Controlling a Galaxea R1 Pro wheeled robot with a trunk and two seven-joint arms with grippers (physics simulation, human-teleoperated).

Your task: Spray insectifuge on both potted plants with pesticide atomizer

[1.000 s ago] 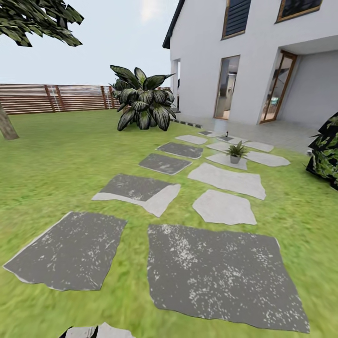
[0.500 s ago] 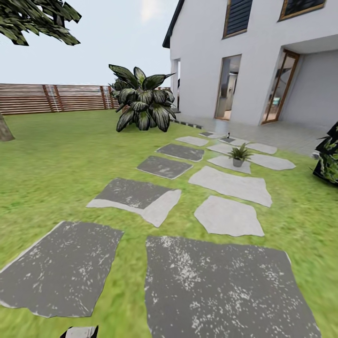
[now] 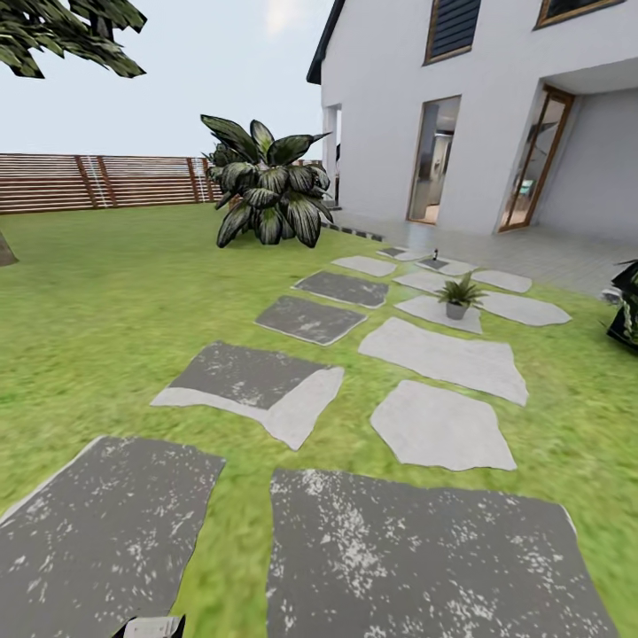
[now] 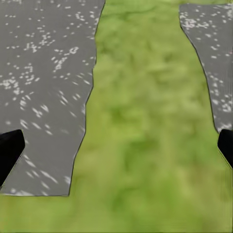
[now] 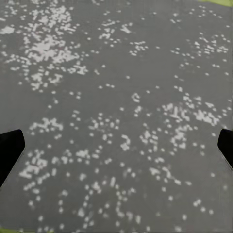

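One potted plant point(image 3: 456, 297), a small green rosette in a little pot, sits on a pale stepping stone point(image 3: 439, 312) well ahead and to the right. Further back, a tiny dark upright object point(image 3: 436, 255) stands on a far stone; it is too small to identify. My left gripper point(image 4: 116, 150) is open and hangs over the grass strip between two dark stones, its black fingertips point(image 4: 9, 150) at the picture's edges. My right gripper point(image 5: 116, 145) is open above a dark speckled stone point(image 5: 116, 97), holding nothing.
Flat grey stepping stones point(image 3: 257, 381) lead across the lawn toward a white house point(image 3: 478, 115). A big striped-leaf bush point(image 3: 266, 190) stands at the back, with a brown slatted fence point(image 3: 97, 182) behind it. A dark leafy bush point(image 3: 627, 310) is at the right edge.
The whole head view has shifted: the camera has moved forward over the stones, which look nearer and larger. The potted plant has drifted slightly right in the picture.
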